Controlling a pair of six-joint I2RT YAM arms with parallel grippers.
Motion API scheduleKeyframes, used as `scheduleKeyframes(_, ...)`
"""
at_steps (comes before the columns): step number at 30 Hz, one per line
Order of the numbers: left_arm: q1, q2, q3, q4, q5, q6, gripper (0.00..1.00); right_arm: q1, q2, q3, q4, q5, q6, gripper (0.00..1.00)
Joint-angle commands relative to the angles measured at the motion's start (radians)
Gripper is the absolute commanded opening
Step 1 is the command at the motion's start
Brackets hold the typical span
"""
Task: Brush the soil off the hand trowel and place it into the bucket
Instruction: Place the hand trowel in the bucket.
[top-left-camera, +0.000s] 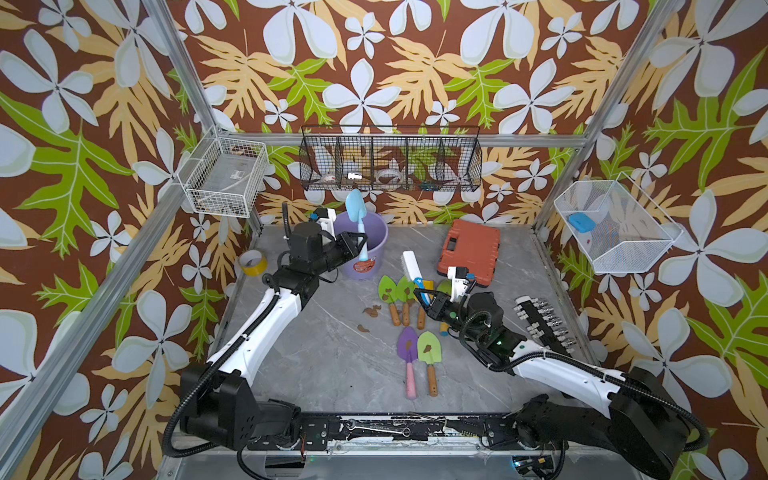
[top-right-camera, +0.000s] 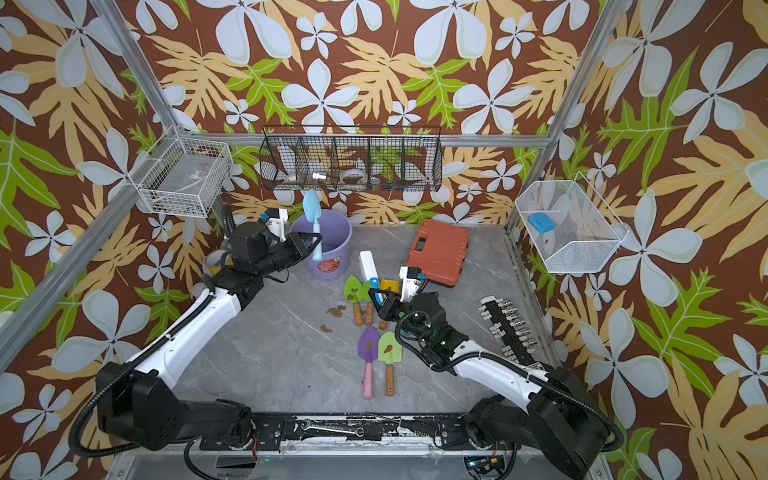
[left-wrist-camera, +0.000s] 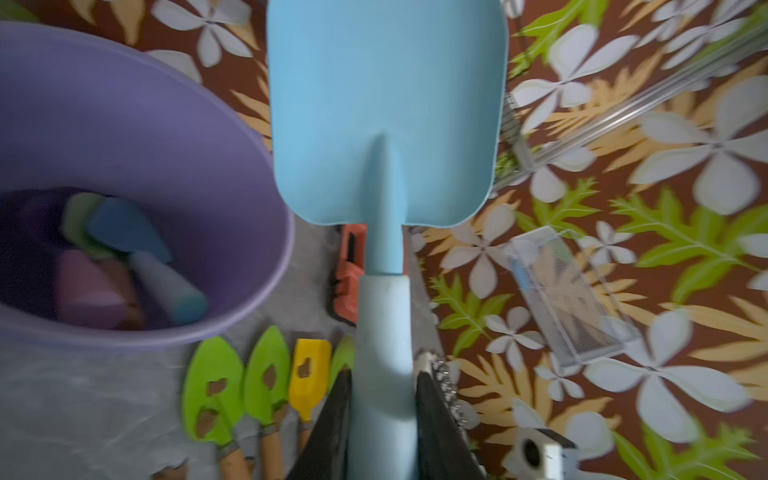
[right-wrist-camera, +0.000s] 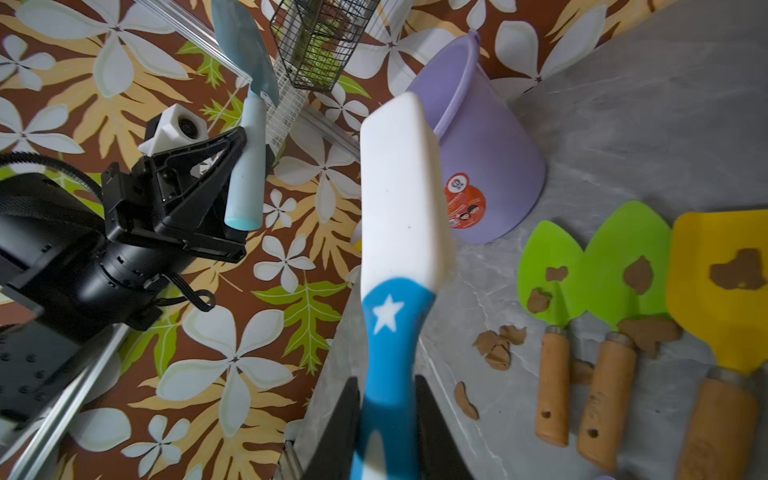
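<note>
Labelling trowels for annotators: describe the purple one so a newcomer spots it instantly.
On the grey tabletop, two trowels lie apart from the rest, nearest the robot's base. The purple trowel lies beside a green trowel, whose handle is wood; this one's blade is purple, its handle pink.

Left wrist view: light-blue trowel (left-wrist-camera: 386, 124) blade tip cut off at frame edge; bucket (left-wrist-camera: 187, 137) contents blurred (shapes indistinct). Both top views: yellow trowel (top-left-camera: 434, 285) largely hidden behind right tool (top-left-camera: 424, 300).

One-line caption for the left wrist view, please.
Left gripper holds a clean light-blue trowel blade-up near the lilac bucket, which already contains other tools.
</note>
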Motion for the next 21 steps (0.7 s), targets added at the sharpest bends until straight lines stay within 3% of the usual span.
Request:
scheduleKeyframes(1,-0.002,0.048,0.070,-0.265,-0.196,0.166,0.00,0.000,-0.012,0.037,-0.094,0.004,-0.086,0.00)
scheduleKeyframes(13,-0.025,0.258,0.258,-0.402,-0.344,0.237,0.01,-0.008,-0.050,0.009,-0.091,0.011,-0.111,0.00)
scheduleKeyframes(19,-0.030,0.297,0.328,-0.437,-0.380,0.247,0.39,-0.010,-0.077,0.010,-0.120,0.011,-0.141,0.00)
scheduleKeyframes(21,-0.034,0.297,0.346,-0.445,-0.392,0.250,0.45,-0.011,-0.080,0.014,-0.130,0.009,-0.152,0.00)
